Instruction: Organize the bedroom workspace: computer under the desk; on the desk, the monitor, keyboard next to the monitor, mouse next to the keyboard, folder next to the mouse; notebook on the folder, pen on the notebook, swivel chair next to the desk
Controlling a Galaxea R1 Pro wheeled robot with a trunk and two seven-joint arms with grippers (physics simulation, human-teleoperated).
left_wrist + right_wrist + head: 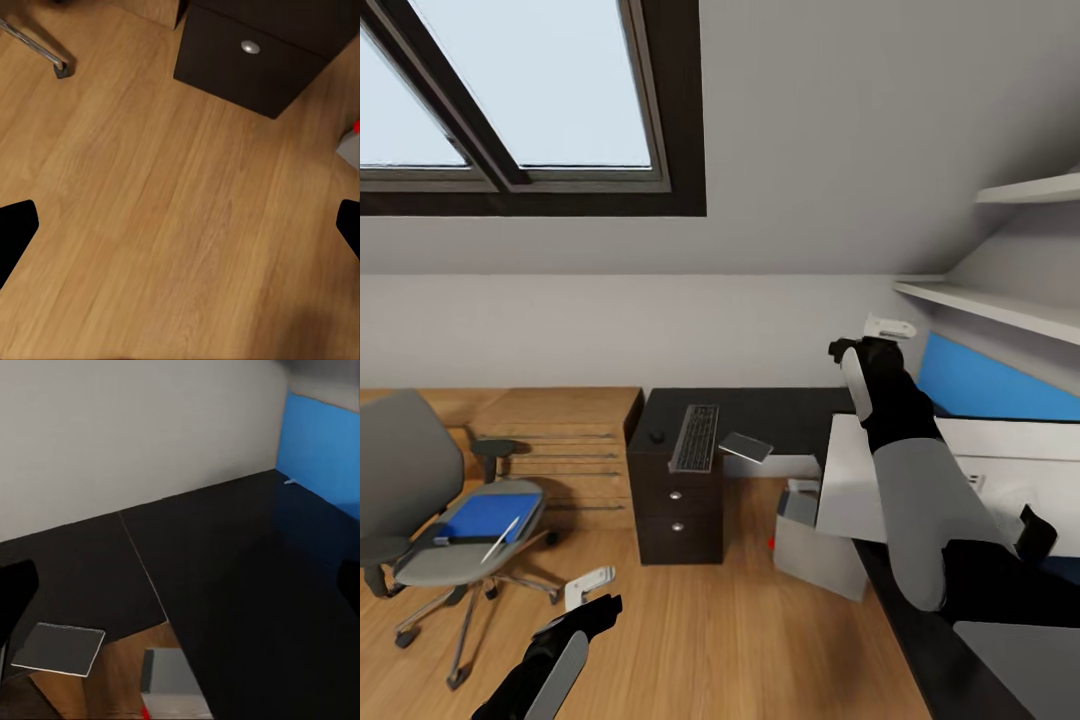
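Both grippers hung empty as the robot faced the desk [760, 405] from the bedroom floor. Seen from the head camera, the right gripper [865, 345] was raised above the desk's black top, while the left gripper [588, 600] sat low over the wooden floor [690, 640], close to the swivel chair [430, 500]; the spread of either pair of fingers could not be judged from this angle. The blue folder [485, 515] lay flat on the chair seat with the white pen [500, 540] resting across it, its long axis running diagonally over the folder's near corner. On the desk sat the keyboard [696, 438], lengthwise away from the robot, the mouse [656, 437] just beside it, and a grey notebook [746, 447] at the desk's front edge. The computer [815, 540] stood on the floor against the desk. The white back of the monitor [970, 480] showed on the desk behind the right arm.

From the left wrist camera, that gripper's fingers [16, 232] stood wide apart over bare floor, near the desk's black drawer unit [255, 56] and a chair spoke [34, 45].

From the right wrist camera, the fingers [15, 592] were likewise spread, above the desk [247, 585], with the notebook [58, 649] at its edge.

Judged from this, the left arm was nearer the folder, which lay on the chair side of it.
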